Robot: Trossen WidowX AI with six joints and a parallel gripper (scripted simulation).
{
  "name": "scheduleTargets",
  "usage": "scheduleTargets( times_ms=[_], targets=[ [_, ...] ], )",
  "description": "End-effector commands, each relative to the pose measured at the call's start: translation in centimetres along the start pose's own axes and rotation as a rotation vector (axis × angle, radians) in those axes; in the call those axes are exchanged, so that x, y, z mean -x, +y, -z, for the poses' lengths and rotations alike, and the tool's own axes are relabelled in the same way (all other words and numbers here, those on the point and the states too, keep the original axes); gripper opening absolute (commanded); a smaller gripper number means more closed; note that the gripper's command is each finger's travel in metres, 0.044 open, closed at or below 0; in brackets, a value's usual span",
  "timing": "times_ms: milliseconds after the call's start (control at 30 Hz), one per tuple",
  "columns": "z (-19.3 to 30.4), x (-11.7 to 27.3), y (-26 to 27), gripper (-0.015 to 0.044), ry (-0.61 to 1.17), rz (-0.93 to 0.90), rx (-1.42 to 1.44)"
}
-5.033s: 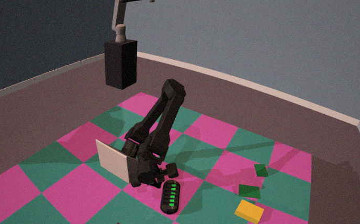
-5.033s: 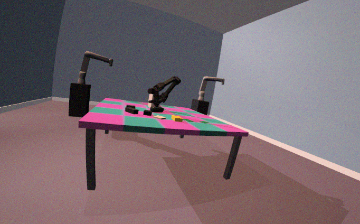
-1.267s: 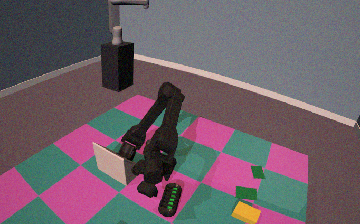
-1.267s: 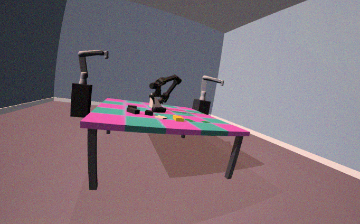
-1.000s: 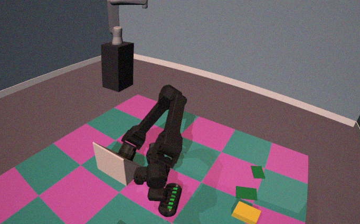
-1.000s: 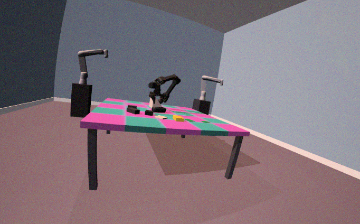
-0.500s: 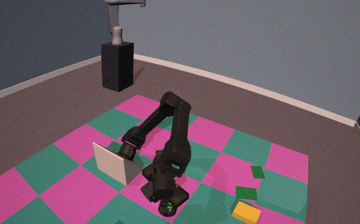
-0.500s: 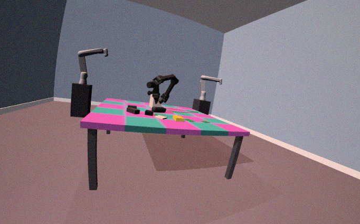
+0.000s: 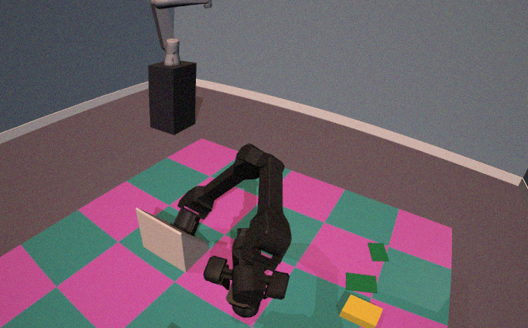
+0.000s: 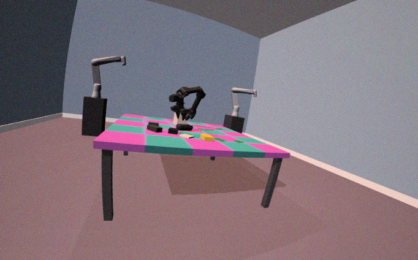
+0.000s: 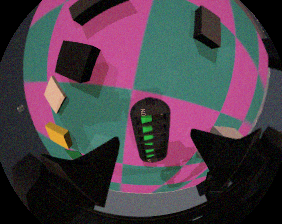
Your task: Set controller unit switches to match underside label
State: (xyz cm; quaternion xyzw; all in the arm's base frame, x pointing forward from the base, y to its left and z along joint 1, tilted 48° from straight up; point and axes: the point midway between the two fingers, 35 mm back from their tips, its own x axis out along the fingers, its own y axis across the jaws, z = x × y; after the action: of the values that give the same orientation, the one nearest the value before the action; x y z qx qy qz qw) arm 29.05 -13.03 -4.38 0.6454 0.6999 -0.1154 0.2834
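The dark grey controller unit (image 10: pixel 184 127) (image 11: pixel 163 131) sits on the checkered bench with its switch side up. In the wrist view a row of green switch ends runs along its top, with an ON mark near one end. Which ends are pressed down is too small to tell. The label on the underside is hidden. My gripper (image 9: pixel 246 281) (image 11: pixel 156 137) is open and empty, above the unit, with one finger out to each side of it in the wrist view. In the top view the gripper hides most or all of the unit.
A pale upright panel (image 9: pixel 162 240) stands beside the arm's base. A yellow block (image 9: pixel 361 310) (image 10: pixel 206 137) (image 11: pixel 58 135), green flat pieces (image 9: pixel 378 251) (image 10: pixel 219 140), a cream piece (image 10: pixel 186 135) (image 11: pixel 54 95) and dark blocks (image 10: pixel 154 127) (image 11: pixel 207 26) lie on the bench.
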Motion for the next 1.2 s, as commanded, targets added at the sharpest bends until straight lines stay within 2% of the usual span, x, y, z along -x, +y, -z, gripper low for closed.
scheduleTargets(
  times_ms=[0,1167],
  targets=[
    [-0.2,0.1,0.1,0.0440,-0.003,0.007,0.034],
    [-1.1,-5.1,0.2,0.0440,-0.002,0.005,0.035]
  ],
)
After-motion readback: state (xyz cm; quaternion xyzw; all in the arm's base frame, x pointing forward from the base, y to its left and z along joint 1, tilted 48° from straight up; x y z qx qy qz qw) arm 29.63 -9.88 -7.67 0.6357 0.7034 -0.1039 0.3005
